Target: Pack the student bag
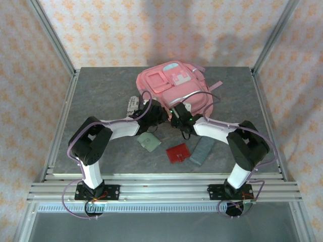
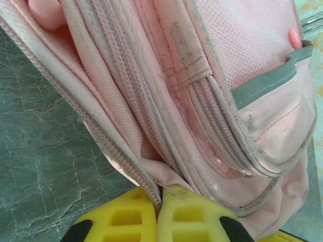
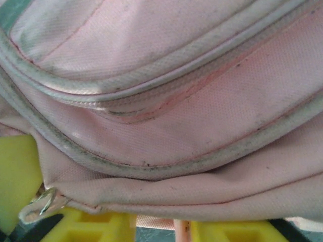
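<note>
The student bag [image 1: 171, 85], a big pink backpack, lies at the back middle of the table with its near edge towards both arms. My left gripper [image 1: 151, 114] is shut on the bag's zip-trimmed edge; the yellow fingers [image 2: 126, 222] pinch the fabric [image 2: 202, 101] between their tips. My right gripper [image 1: 179, 119] sits under the bag's near edge. Its yellow fingers [image 3: 96, 228] stand apart, and pink fabric [image 3: 176, 101] drapes over their tips. A metal zip ring [image 3: 45, 199] hangs at the left.
Near the front of the grey table [image 1: 101, 91] lie a green square item [image 1: 149, 141], a red square item [image 1: 178, 153] and a grey pouch [image 1: 202, 151]. A printed item [image 1: 132, 106] lies left of the bag. Metal frame posts stand at the corners.
</note>
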